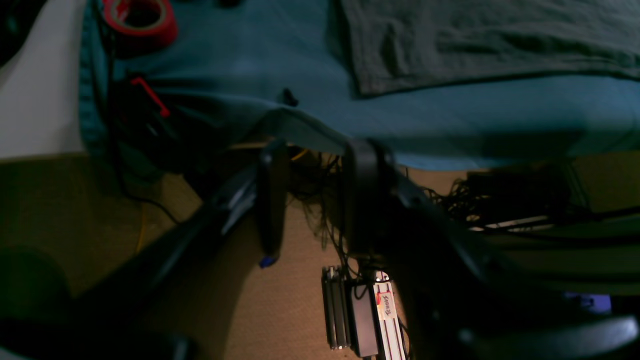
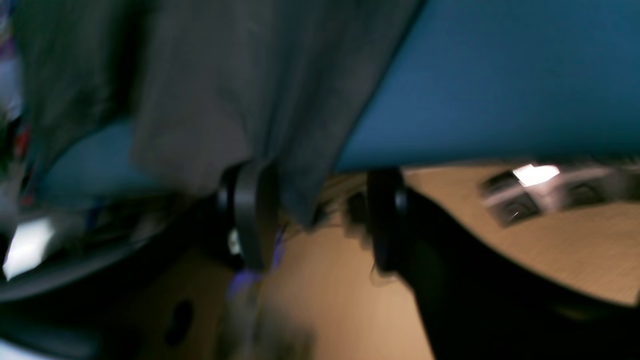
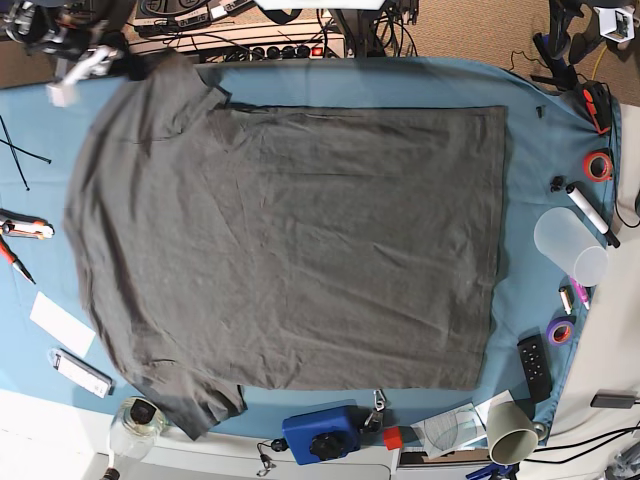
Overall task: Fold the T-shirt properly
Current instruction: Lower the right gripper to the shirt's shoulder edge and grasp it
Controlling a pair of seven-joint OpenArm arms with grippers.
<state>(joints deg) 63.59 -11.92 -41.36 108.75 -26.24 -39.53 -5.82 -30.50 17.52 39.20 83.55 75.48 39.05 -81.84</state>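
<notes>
Two black fingers (image 1: pixel 272 197) of the left hand (image 1: pixel 317 200) fill the middle of the left wrist view, standing apart with nothing between them, so that hand is open. It hangs off the far edge of the worktop (image 1: pixel 250 65), over the tan floor and a tangle of cables. Up top right, a corner of the shirt (image 1: pixel 480 40) lies flat on the blue cloth, well apart from the hand. A red tape roll (image 1: pixel 141 20) sits in the top left corner.

Right wrist view is pretty blurry. The right hand (image 2: pixel 315 215) also has its fingers (image 2: pixel 247 220) spread, and a fold of the grey shirt (image 2: pixel 210 90) droops down over the worktop (image 2: pixel 475 85) edge right between them. Can't tell if either finger actually touches the cloth, but they aren't pinched on it.

Base view from above: the shirt (image 3: pixel 290 250) is spread flat across most of the worktop (image 3: pixel 525 280), hem on the right, sleeves at top left and bottom left. The top left sleeve reaches the far edge, where a blurred bit of arm shows. Clutter rings it: a red tape roll (image 3: pixel 598 165), a clear cup (image 3: pixel 570 246), a purple tape roll (image 3: pixel 559 331), a remote (image 3: pixel 535 357), a blue box (image 3: pixel 320 432) at the near edge, and a jar (image 3: pixel 140 418).
</notes>
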